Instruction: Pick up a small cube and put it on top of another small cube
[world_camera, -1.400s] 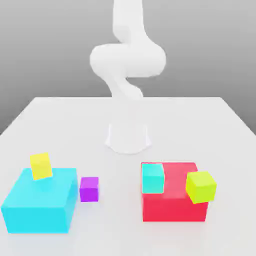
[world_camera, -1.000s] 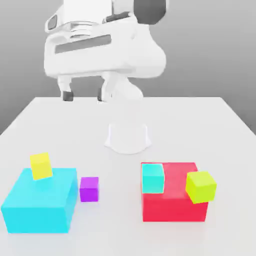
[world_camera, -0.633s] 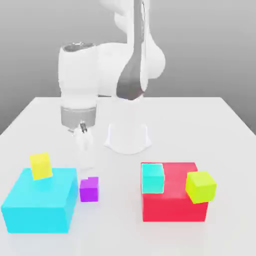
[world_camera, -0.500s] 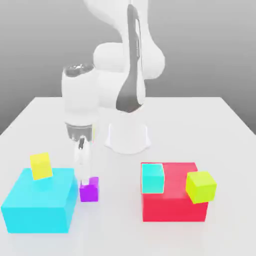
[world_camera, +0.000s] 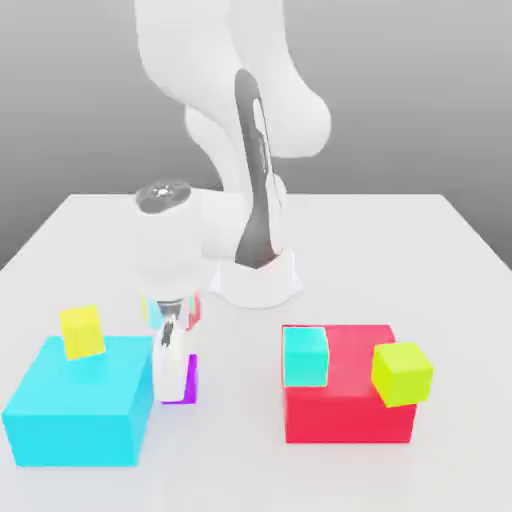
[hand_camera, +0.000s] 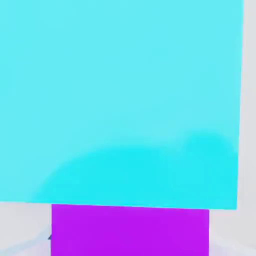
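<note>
The small cube (world_camera: 189, 379), plain purple-magenta, rests on the white table right beside the big cyan block (world_camera: 80, 410). My gripper (world_camera: 172, 384) has come straight down onto it, and a white finger (world_camera: 167, 362) covers the cube's side toward the exterior view's left. The jaws are shut on the cube, which still sits on the table. The hand view shows the small cube (hand_camera: 130, 231) close up, with the big cyan block (hand_camera: 125, 100) right beside it.
A small yellow cube (world_camera: 82, 332) sits on the cyan block. On the exterior view's right, a big red block (world_camera: 350, 405) carries a small cyan cube (world_camera: 306, 356) and a yellow-green cube (world_camera: 401, 374). The arm's base (world_camera: 256, 278) stands behind.
The arm swung in and came down over the purple cube. Its fingers dropped around the cube and shut on it. The cube has stayed in place.
</note>
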